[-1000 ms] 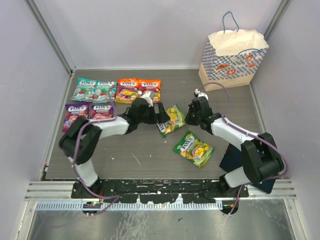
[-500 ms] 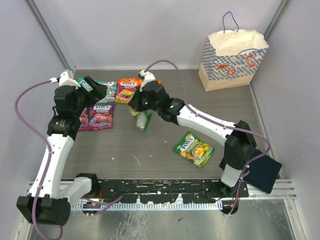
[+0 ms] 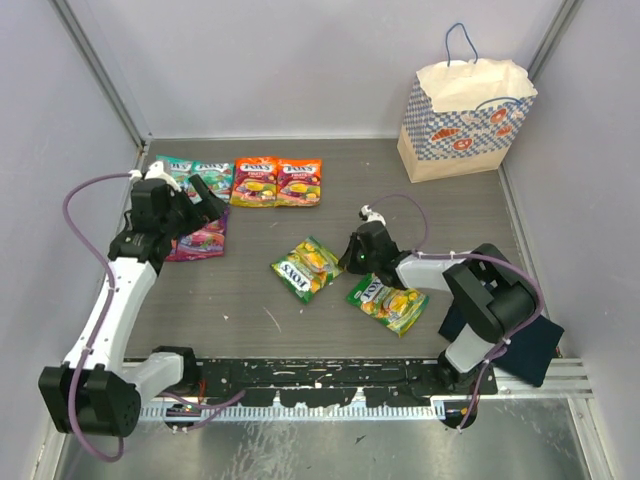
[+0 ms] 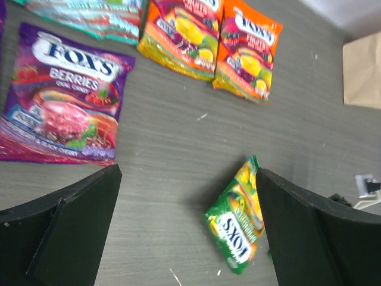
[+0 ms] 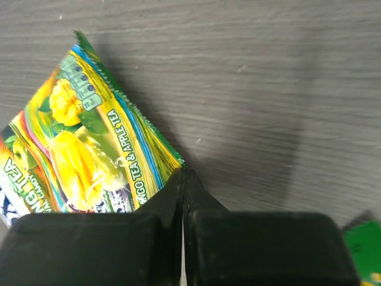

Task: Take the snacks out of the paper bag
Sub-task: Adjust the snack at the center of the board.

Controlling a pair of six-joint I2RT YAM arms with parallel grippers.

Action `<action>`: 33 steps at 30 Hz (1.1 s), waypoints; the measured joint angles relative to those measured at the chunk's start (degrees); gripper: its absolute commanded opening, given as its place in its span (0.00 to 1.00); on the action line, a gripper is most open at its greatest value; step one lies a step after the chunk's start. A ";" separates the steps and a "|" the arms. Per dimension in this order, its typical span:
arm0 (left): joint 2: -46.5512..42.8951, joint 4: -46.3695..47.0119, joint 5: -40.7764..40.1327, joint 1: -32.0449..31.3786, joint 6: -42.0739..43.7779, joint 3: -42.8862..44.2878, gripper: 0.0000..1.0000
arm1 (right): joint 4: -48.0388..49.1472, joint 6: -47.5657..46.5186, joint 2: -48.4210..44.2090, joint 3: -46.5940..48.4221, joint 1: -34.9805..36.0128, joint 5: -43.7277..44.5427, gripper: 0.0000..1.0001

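Jaws closed, your right gripper (image 5: 183, 176) touches a corner of the green-yellow packet (image 5: 77, 143); backing off may drag it. Jaws on your left gripper (image 4: 186, 179) gape empty.

Enclosed work cell, seen from above. A dark grey, wood-grained tabletop (image 3: 250, 290), marked with a few pale scuffs, is bounded by a plain off-white back wall (image 3: 300, 70), left wall (image 3: 50, 200) and right wall (image 3: 600, 200). Aluminium struts (image 3: 100, 70) run up the rear corners. A ribbed aluminium rail (image 3: 100, 378) edges the near side, above a dull metal sheet (image 3: 300, 445). Lighting is soft and even, and shadows are faint.
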 measured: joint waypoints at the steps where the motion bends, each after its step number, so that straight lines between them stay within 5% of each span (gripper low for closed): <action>1: 0.61 -0.07 0.20 -0.39 -0.07 -0.46 0.98 | 2.01 -0.07 -1.01 -1.97 -1.16 0.09 0.01; 6: 2.97 0.09 -0.48 -6.47 -0.24 -1.95 0.98 | 8.39 0.50 -1.95 -5.99 -2.43 -0.09 0.01; 12: 6.62 3.74 -4.57 -19.32 -1.99 -7.02 0.99 | 3.52 -1.16 -4.70 -5.97 -2.49 3.65 0.01; 15: 9.51 6.93 -5.20 -24.72 -3.52 -12.48 0.89 | -1.25 -2.84 -7.28 -5.53 -2.58 6.86 0.02; 20: 17.44 14.40 -2.95 -25.33 -5.60 -19.87 0.79 | -7.23 -5.79 -10.75 -3.72 -2.58 9.70 0.56; 23: 20.55 21.59 -0.90 -25.24 -6.05 -19.61 0.78 | -9.73 -7.93 -12.48 -2.23 -2.25 11.06 0.72; 29: 26.84 30.45 1.64 -25.51 -6.62 -17.97 0.76 | -13.75 -12.81 -15.17 2.86 2.54 17.68 0.70; 33: 27.54 30.38 0.11 -26.60 -6.38 -17.14 0.76 | -13.27 -15.63 -14.67 6.45 5.90 17.25 0.49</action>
